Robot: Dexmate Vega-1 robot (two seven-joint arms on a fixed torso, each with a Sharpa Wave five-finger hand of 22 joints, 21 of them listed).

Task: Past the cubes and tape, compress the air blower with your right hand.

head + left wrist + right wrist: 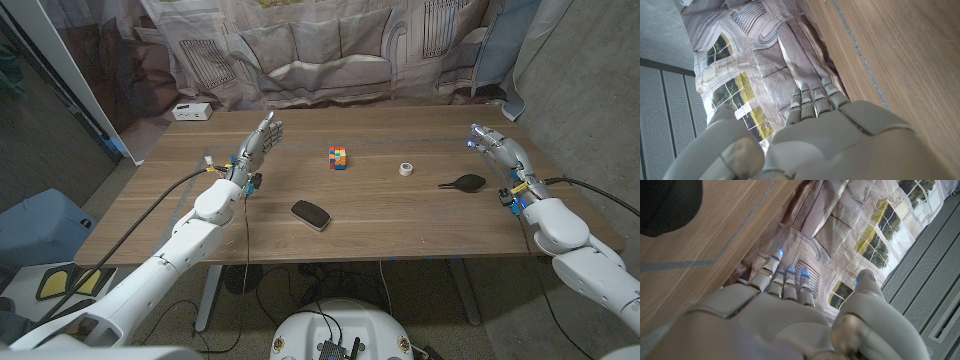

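No words, numbers or signs can be read in any of the pictures. A small white box (193,111) is seen at the far left corner of the counter (380,225), but any marks on it are too small to be made out. A drawn room with a sofa and windows is shown on the curtain (330,45) behind the counter.

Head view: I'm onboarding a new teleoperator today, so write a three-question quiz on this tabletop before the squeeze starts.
1. True or false: the right hand already grips the air blower.
2. What lies closest to the table's near edge? A) colored cube B) tape roll C) black mouse
3. Fill in: the white box sits at the table's far ____ corner.

Key: 1 false; 2 C; 3 left.
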